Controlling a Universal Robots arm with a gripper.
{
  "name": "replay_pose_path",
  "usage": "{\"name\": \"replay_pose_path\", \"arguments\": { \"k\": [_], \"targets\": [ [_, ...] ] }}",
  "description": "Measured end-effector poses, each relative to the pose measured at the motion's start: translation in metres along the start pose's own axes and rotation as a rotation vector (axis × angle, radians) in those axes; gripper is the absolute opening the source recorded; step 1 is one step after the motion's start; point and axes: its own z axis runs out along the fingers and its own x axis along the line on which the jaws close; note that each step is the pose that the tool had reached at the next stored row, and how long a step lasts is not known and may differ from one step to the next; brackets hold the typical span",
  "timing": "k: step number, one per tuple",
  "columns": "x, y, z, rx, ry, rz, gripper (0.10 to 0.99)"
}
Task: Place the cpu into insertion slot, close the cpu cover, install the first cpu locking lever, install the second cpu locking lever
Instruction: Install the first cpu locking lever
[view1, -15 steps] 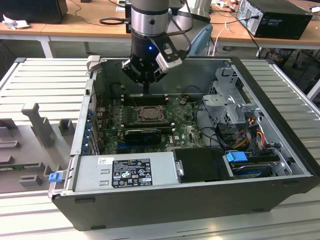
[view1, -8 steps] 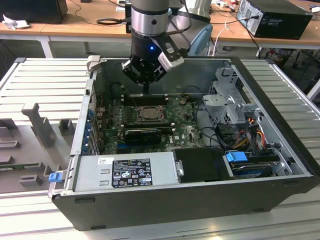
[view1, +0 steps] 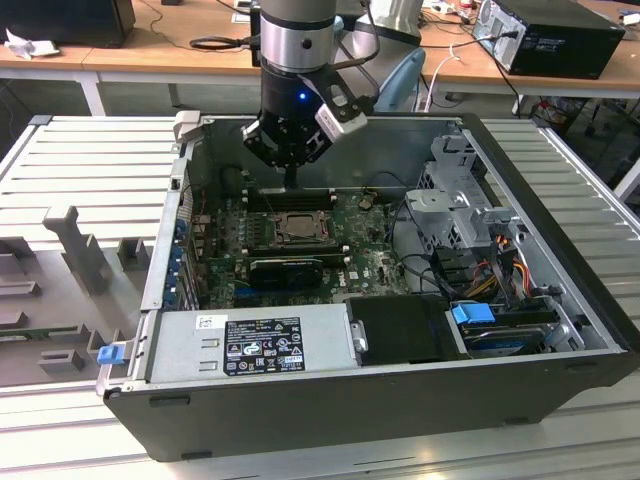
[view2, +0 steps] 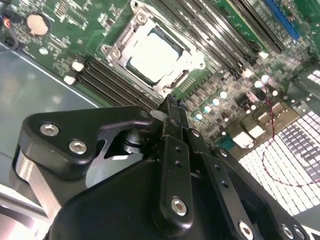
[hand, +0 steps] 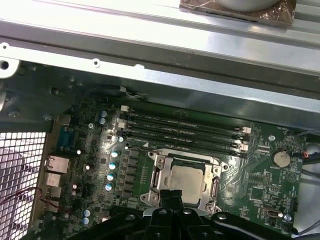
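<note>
Cpu (hand: 186, 181) lies just beyond closed jaws.

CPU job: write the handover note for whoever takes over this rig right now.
Gripper: shut, holding nothing, tips close by the edge of the socket.
Chip: seated in the socket, face showing.
Cover: appears to lie flat around the chip.
Done: chip placed; cover looks closed.
Left: the two locking levers; I cannot tell whether either is latched.
</note>
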Motion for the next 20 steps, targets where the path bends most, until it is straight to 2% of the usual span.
{"name": "replay_pose_path", "arguments": {
  "k": [5, 10, 15, 20],
  "targets": [
    [0.0116, 0.0020, 0.0008, -0.001, -0.0068, 0.000, 0.106],
    [0.0186, 0.0032, 0.0011, -0.001, -0.0159, -0.001, 0.106],
    [0.0263, 0.0044, 0.0039, -0.002, -0.0197, 0.003, 0.106],
    [0.0275, 0.0044, 0.0106, -0.002, -0.0226, 0.065, 0.106]
  ]
}}
